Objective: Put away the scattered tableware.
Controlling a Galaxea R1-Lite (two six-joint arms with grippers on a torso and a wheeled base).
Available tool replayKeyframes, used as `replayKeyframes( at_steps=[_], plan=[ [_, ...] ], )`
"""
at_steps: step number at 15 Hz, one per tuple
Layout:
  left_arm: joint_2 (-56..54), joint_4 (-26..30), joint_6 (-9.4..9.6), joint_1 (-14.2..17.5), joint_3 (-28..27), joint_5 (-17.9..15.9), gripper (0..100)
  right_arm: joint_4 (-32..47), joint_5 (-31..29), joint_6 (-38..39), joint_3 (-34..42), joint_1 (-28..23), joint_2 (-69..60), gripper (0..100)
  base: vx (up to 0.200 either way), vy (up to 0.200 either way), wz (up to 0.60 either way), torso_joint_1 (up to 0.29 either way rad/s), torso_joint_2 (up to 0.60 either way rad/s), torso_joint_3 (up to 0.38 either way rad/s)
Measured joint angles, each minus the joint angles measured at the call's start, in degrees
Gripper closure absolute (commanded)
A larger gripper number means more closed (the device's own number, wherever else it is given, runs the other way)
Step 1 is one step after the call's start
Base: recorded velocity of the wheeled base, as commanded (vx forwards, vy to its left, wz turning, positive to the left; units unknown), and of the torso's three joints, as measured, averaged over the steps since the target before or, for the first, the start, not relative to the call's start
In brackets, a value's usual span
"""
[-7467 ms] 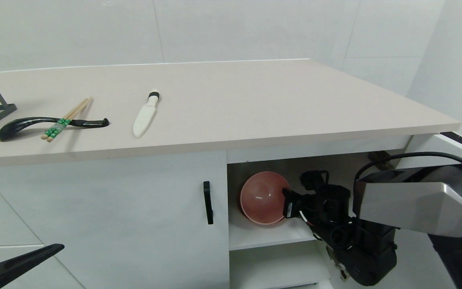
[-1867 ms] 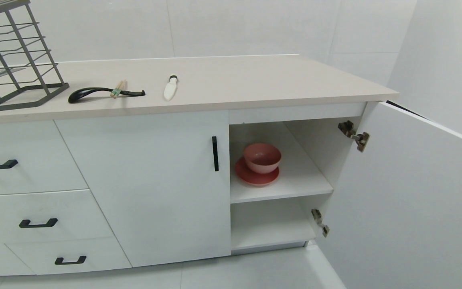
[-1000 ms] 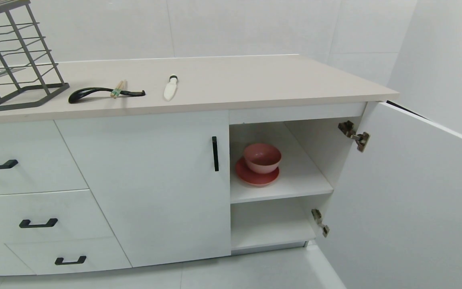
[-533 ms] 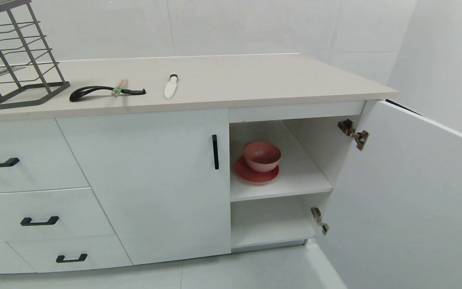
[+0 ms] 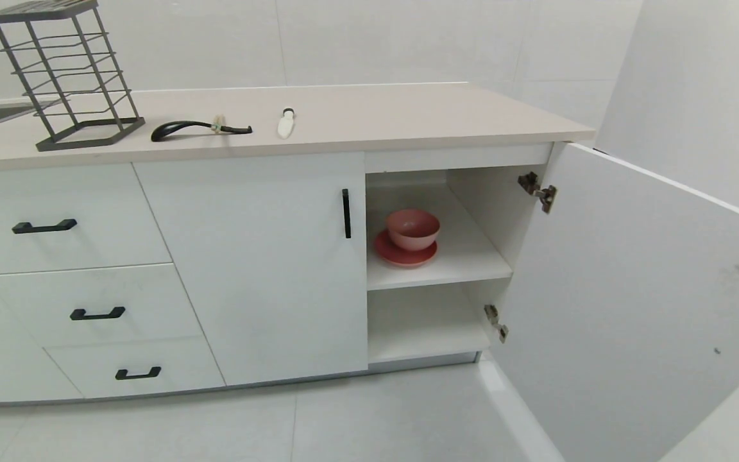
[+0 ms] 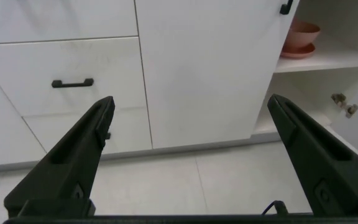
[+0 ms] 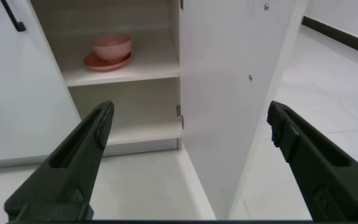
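Bowl [image 5: 413, 228] on plate [image 5: 405, 256] in open cabinet [image 5: 494, 215], ladle [image 5: 196, 128] and knife [image 5: 287, 122] on tabletop [image 5: 395, 109], left pincer [image 6: 191, 103] and right pincer [image 7: 191, 111] agape, empty.

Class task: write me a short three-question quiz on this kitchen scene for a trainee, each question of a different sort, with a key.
1. True or false: the pink bowl stands on the countertop.
2. What lies across the black ladle? A. chopsticks B. a fork C. a cup
3. Short answer: are the left gripper and the right gripper open or shut?
Key: 1. False; it sits on the red plate on the upper shelf of the open cupboard. 2. A. 3. Both open.
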Motion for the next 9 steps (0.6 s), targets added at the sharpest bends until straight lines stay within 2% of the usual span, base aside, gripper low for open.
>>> replayKeyframes(
  at_steps=[7,8,9],
  plan=[
    [0.00,0.02,-0.05,0.01,0.02,-0.02,0,-0.02,-0.02,0.06,0.00,0.04,0.00,0,0.000,-0.200,0.00,0.003,0.01,0.002],
    [0.00,0.02,-0.02,0.01,0.02,-0.02,0,0.02,-0.05,0.06,0.00,0.04,0.00,100,0.000,-0.200,0.00,0.002,0.01,0.002],
    [0.00,0.05,-0.05,0.01,0.02,-0.02,0,0.05,-0.05,0.06,0.00,0.04,0.00,100,0.000,-0.200,0.00,-0.002,0.00,0.002]
  ],
)
